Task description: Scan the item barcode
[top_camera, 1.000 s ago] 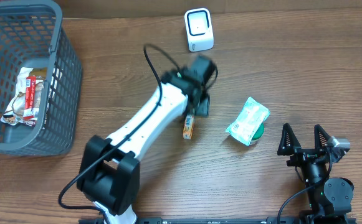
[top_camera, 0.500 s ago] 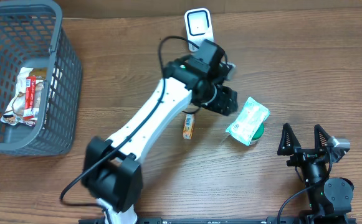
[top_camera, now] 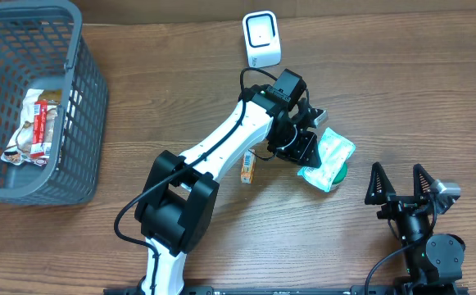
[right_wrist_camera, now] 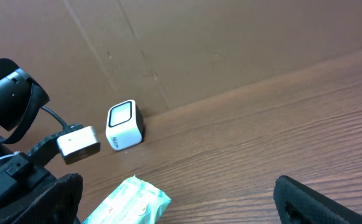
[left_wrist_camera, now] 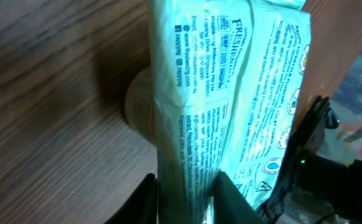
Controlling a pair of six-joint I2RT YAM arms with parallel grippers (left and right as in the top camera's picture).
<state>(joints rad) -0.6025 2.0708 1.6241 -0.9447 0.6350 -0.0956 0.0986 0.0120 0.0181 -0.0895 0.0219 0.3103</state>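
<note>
Left gripper (top_camera: 303, 149) clamped on pack (top_camera: 329, 156) edge, fold between fingers (left_wrist_camera: 144, 200); grip looks shallow, hard to tell. Pack on green-lidded tub, apart from scanner (top_camera: 261, 38). Lift slowly, find barcode, turn it square to scanner window. Right gripper (top_camera: 397, 187) idle, jaws apart.

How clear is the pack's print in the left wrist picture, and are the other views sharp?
Left wrist view: the wipes pack fills the frame, print soft but partly legible, shadowed near the left tool. Overhead view: sharp, evenly lit, scanner clear. Right wrist view: sharp, no glare.
</note>
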